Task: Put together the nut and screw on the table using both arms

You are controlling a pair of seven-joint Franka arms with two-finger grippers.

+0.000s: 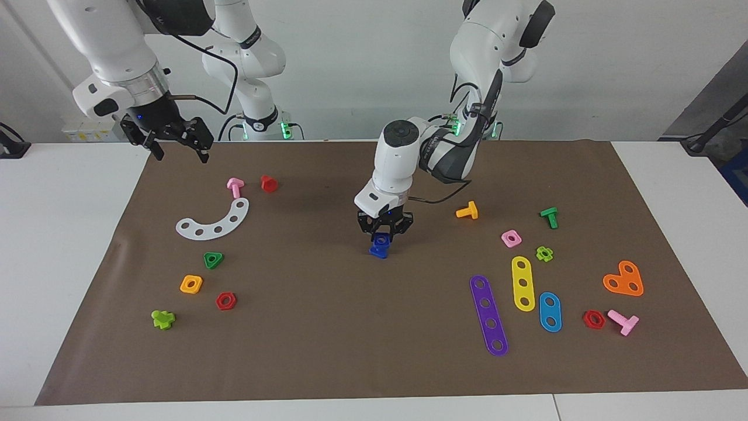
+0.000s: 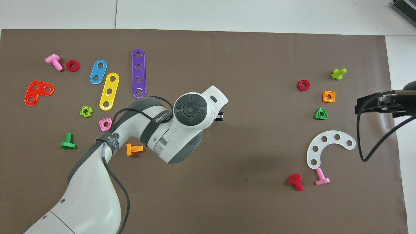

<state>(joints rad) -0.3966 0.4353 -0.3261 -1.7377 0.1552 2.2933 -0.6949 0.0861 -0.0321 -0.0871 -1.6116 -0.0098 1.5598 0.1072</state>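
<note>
Around the left arm's end: a purple strip (image 1: 488,314), a yellow strip (image 1: 523,283) and a short blue strip (image 1: 550,311) lie side by side; nearer to the robots than these sit a pink square nut (image 1: 511,238), an orange screw (image 1: 467,211) and a green screw (image 1: 549,217).
Around the right arm's end: a white curved plate (image 1: 214,220), a pink screw (image 1: 235,186), a red screw (image 1: 268,183), a green triangular nut (image 1: 213,259) and an orange square nut (image 1: 191,284) (all well apart from the middle of the mat).
In the way: nothing lies close around the blue parts; in the overhead view the left arm's own wrist hides them.
Counter (image 1: 70,193): white, with a large brown mat (image 1: 350,339) over most of it.
Nut (image 1: 381,239): small, blue, square with a round hole, sitting between the fingers of the left gripper.
Screw (image 1: 378,251): small, blue, on the mat at mid-counter, directly under the nut and touching it as far as I can see; whether the shaft has entered the hole I cannot tell.
Left gripper (image 1: 383,234): pointing straight down over the screw, fingers closed narrowly around the nut.
Right gripper (image 1: 178,143): raised over the mat's edge at the right arm's end, above the green triangular nut's area, fingers spread wide with nothing between them; this arm waits.
</note>
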